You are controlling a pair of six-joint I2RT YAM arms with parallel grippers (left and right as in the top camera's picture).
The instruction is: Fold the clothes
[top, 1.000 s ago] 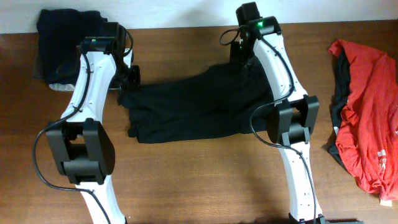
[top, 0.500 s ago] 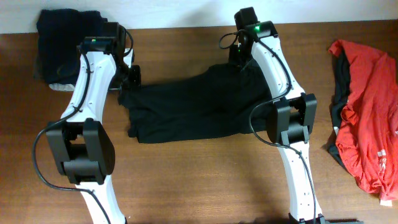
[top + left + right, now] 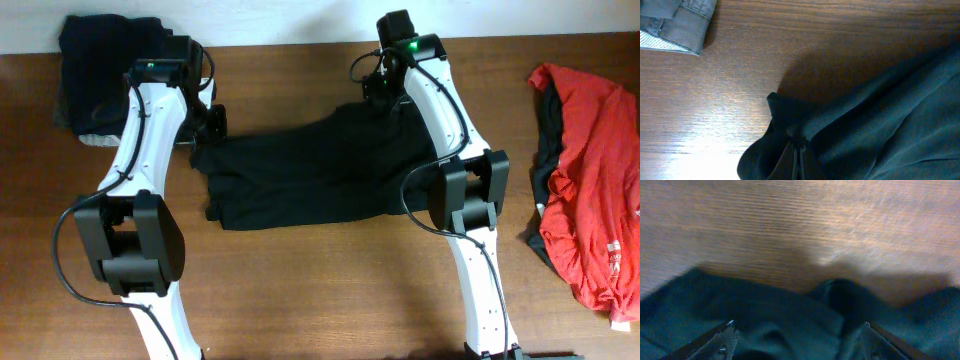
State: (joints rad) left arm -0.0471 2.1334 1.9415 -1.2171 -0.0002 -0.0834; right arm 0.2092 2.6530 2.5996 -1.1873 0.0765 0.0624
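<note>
The right wrist view is blurred. The red garment (image 3: 590,170) and the black garment (image 3: 880,110) are cut by picture edges.

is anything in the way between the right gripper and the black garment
Nothing visible. The right gripper hangs open directly over the black garment, with only bare table beyond the fabric's edge.
</note>
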